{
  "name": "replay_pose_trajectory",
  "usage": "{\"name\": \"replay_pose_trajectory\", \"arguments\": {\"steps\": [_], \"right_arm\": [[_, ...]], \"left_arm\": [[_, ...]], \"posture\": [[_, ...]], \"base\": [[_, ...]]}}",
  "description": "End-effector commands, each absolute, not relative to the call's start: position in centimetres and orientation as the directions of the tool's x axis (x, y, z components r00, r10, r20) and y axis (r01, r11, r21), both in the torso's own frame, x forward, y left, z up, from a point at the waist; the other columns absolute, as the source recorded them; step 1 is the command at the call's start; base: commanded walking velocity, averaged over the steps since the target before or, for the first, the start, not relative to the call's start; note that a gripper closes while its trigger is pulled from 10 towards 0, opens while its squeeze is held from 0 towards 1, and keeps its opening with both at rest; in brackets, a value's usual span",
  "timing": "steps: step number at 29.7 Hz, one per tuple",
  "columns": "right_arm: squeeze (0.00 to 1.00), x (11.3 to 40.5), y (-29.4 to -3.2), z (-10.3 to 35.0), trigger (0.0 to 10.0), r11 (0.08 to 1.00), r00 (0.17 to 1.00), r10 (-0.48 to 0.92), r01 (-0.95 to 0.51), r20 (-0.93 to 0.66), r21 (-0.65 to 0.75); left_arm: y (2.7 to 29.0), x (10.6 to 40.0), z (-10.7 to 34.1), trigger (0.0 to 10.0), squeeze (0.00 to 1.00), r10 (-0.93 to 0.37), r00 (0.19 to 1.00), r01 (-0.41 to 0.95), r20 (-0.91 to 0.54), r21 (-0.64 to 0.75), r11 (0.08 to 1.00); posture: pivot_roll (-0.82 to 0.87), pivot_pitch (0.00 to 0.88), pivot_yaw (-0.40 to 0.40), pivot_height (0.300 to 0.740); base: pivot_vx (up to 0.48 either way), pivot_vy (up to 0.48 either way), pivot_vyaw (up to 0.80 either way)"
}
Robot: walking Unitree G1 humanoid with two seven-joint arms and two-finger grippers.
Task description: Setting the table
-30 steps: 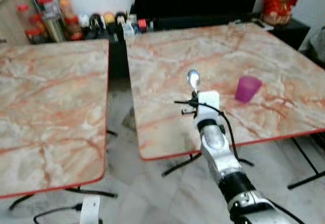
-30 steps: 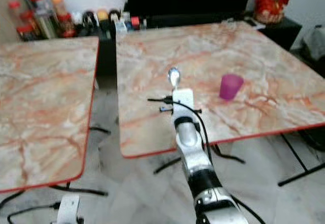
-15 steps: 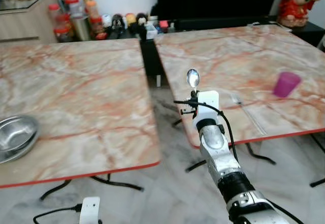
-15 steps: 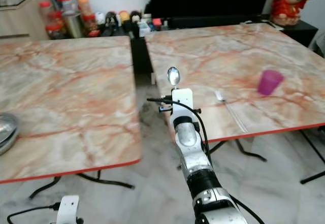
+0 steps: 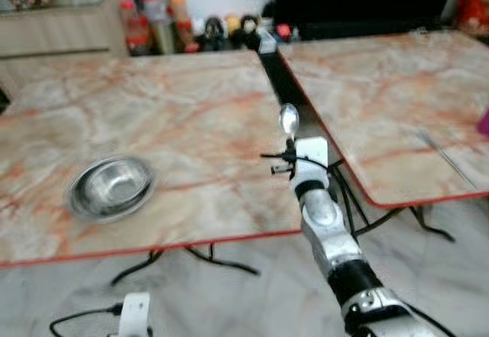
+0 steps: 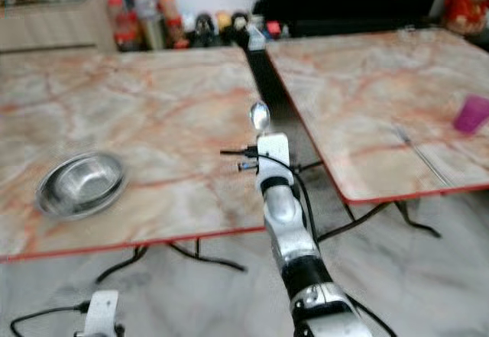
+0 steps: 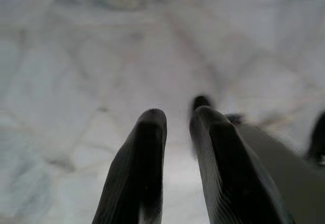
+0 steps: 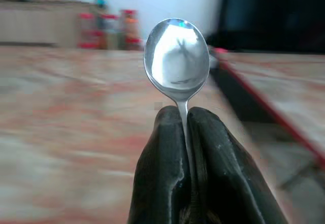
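While the right end effector (image 8: 185, 120) grips the spoon (image 8: 176, 56) upright by its handle, the bowl (image 5: 111, 189) sits on the table (image 5: 191, 108) well to its left. Placement beside the bowl remains, apparently. Left end effector (image 7: 177, 120) hangs idle, slightly parted.

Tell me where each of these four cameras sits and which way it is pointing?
Left eye view: on the head, looking forward and down at two marble-patterned tables and a round steel bowl; the silver right arm shows.
Right eye view: beside it, same scene, plus a purple plastic cup.
Left wrist view: on the left wrist, looking along the left tool at pale floor.
Right wrist view: on the right wrist, looking along the right tool, shut on a shiny metal spoon.
Shared: both eye views and the right wrist view show the spoon.
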State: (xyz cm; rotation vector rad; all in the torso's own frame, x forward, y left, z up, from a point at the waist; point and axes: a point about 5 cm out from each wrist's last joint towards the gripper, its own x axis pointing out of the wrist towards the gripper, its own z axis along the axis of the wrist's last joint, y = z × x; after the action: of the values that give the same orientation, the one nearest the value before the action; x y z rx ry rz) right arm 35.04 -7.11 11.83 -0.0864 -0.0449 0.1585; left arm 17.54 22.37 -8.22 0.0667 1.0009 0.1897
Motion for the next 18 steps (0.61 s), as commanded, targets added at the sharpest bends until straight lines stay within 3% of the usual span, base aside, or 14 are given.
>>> {"name": "replay_pose_trajectory", "arguments": {"steps": [1, 14, 18], "right_arm": [[0.0, 35.43, -8.29, 12.34, 10.0, 0.987, 0.99, 0.132, -0.126, 0.057, -0.101], [0.0, 35.46, -8.35, 12.21, 10.0, 0.988, 0.991, 0.127, -0.122, 0.049, -0.095], [0.0, 35.47, -8.45, 12.17, 10.0, 0.988, 0.991, 0.123, -0.118, 0.047, -0.095]], "left_arm": [[21.87, 17.96, -8.13, 10.0, 0.0, 0.178, 0.534, -0.131, -0.827, 0.126, 0.983], [22.06, 18.03, -8.05, 10.0, 0.0, 0.185, 0.538, -0.134, -0.822, 0.133, 0.982], [21.93, 18.32, -7.91, 10.0, 0.0, 0.174, 0.557, -0.131, -0.812, 0.121, 0.984]], "posture": [[-0.05, 0.015, -0.001, 0.74], [-0.05, 0.018, 0.003, 0.74], [-0.05, 0.018, 0.003, 0.74]], "base": [[0.0, 0.48, 0.0], [0.0, 0.462, 0.0], [0.0, 0.0, 0.0]]}}
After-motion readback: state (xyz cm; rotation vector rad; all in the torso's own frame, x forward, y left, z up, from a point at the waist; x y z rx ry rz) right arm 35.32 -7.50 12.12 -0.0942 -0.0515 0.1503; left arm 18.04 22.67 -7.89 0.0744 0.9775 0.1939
